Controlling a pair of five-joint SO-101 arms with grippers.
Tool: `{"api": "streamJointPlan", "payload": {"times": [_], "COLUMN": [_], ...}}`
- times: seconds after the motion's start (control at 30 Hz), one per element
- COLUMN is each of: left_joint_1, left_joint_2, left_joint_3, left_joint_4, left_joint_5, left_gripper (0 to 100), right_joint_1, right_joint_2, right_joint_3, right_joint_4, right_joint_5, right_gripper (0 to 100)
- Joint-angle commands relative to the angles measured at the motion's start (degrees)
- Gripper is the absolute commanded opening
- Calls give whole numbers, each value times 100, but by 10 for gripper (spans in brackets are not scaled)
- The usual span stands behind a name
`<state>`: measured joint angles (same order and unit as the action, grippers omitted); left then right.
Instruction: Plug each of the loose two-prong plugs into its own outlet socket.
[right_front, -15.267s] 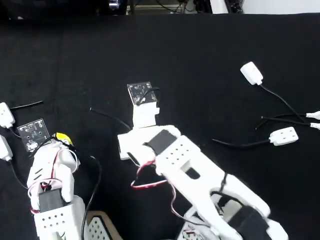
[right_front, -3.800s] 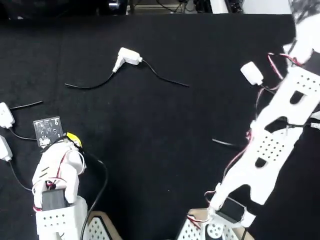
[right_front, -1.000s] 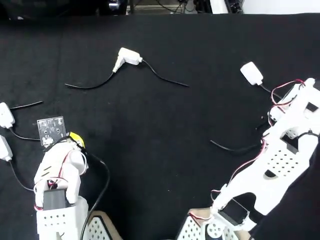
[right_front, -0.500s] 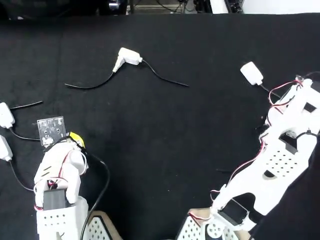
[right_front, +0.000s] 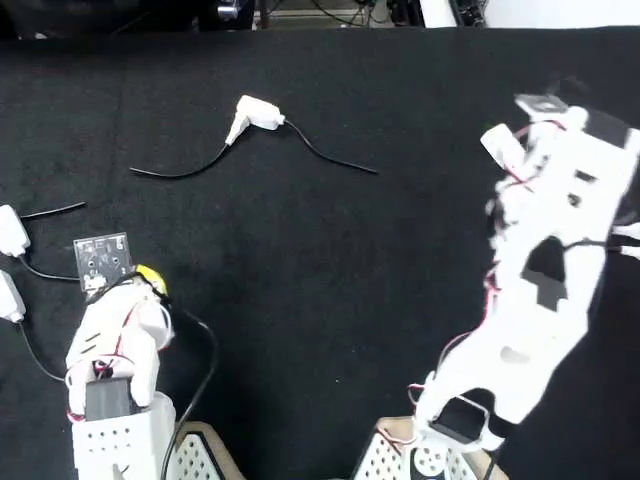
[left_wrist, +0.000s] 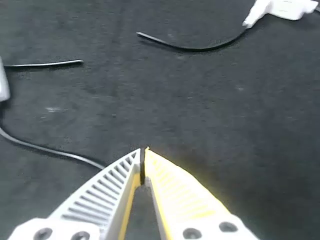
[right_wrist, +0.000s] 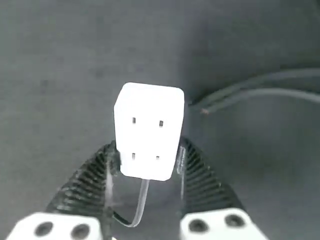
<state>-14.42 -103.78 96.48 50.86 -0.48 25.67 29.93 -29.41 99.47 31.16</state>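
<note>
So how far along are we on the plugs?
Done: one white plug is in a socket block; the pair lies on the table. In hand: the right gripper clamps a white socket block. To do: the remaining pluggings; the left gripper is shut, empty.

Soft, even light comes from overhead. The black cloth (right_front: 330, 300) soaks it up and shows almost no shadows. My white right arm (right_front: 545, 270) glares against it, its detail washed out. At my right gripper (right_wrist: 147, 150) the cloth reads lighter and the socket block (right_wrist: 148, 125) is brightly lit. A faint shadow lies beside my left gripper (left_wrist: 143, 152).
</note>
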Motion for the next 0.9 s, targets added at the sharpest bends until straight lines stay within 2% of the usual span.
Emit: {"api": "streamJointPlan", "payload": {"times": [0.0,0.13,0.27,0.33,0.53,0.7,0.87], "left_joint_1": [-558,-1270,-2545,-3116,-4189,-4488,-4479], "left_joint_2": [-44,-44,-44,-44,-44,-26,-44], "left_joint_3": [92,92,92,92,92,92,92], "left_joint_4": [-26,-35,-18,-97,-695,-246,519], "left_joint_5": [-730,-1538,-2708,-2927,-2963,-2963,-2945], "left_gripper": [30,30,30,30,30,30,30], "right_joint_1": [-1204,-2629,-3965,-4431,-5301,-5881,-6022], "right_joint_2": [-927,-1420,-1631,-1622,-1622,-1613,-1622], "right_joint_3": [549,1174,1675,1851,2580,3679,4435], "right_joint_4": [132,53,-316,-607,-1486,-2418,-3815], "right_joint_5": [237,220,62,-202,-308,-378,-1670], "right_gripper": [11,11,11,11,11,11,11]}}
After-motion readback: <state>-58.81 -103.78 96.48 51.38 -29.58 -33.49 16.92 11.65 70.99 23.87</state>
